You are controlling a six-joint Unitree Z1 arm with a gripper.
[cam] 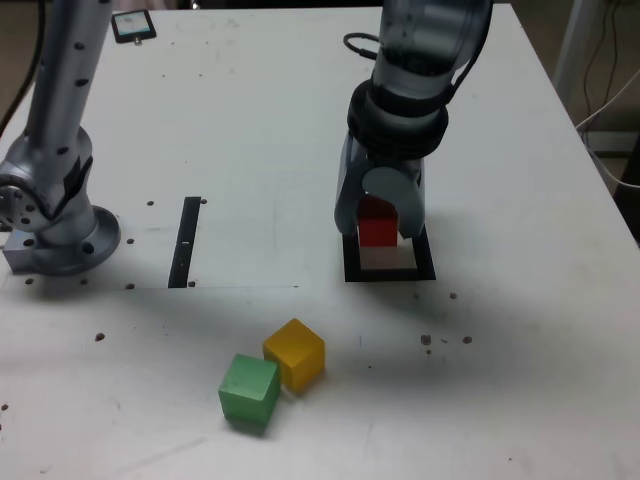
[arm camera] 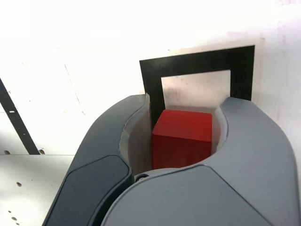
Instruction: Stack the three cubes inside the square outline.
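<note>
Exterior view: you have the gripper [cam: 378, 225] pointing down over the square outline [cam: 352, 268], its jaws clamped on the red cube [cam: 377, 222]. The cube sits between the two grey jaws above the outline's pale centre; you cannot tell from here whether its underside touches the table [cam: 250, 120]. The yellow cube [cam: 295, 353] and the green cube [cam: 248, 390] lie well apart from the outline, nearer the camera and toward the exterior view's left. They sit just beside each other, corners touching or nearly so, the green one closest to the camera. A narrow black strip [cam: 186, 241] lies on the table between the arm's base [cam: 55, 225] and the outline.

Wrist view: you see the red cube [arm camera: 182, 137] held snug, a jaw against each side of it, with the outline's [arm camera: 195, 60] black frame and cream centre directly beyond it. The strip [arm camera: 16, 123] crosses the edge of the picture.
</note>
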